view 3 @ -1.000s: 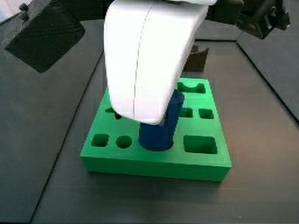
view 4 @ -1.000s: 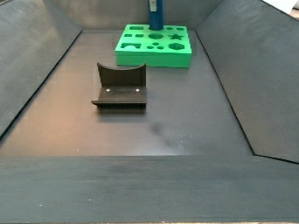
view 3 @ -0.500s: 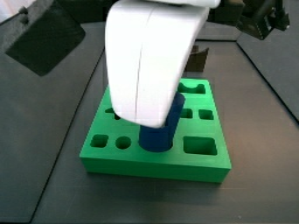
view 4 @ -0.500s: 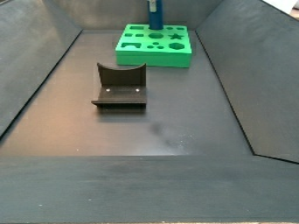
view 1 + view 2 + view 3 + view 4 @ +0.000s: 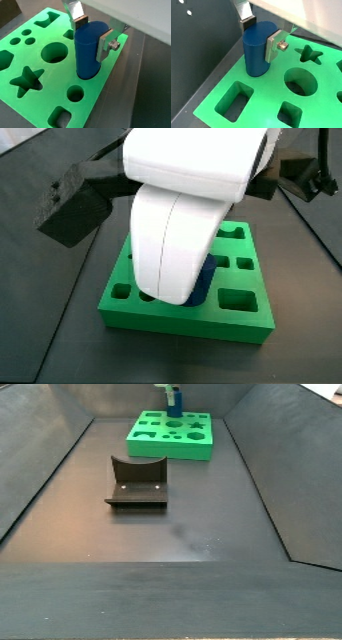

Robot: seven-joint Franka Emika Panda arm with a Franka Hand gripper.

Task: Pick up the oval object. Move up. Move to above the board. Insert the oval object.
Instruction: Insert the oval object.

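The hand [image 5: 92, 35] hangs from the white arm [image 5: 181, 218] (upright), fingers [image 5: 105, 44] clamped on the blue peg [image 5: 89, 50].

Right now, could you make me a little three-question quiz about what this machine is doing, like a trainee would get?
1. True or false: the gripper is shut on the oval object.
2. Where does the oval object's lower end sit? A) on the floor B) in a hole of the board C) in the fixture
3. Fill in: the fixture holds ____ pieces.

Key: 1 true. 2 B. 3 no.
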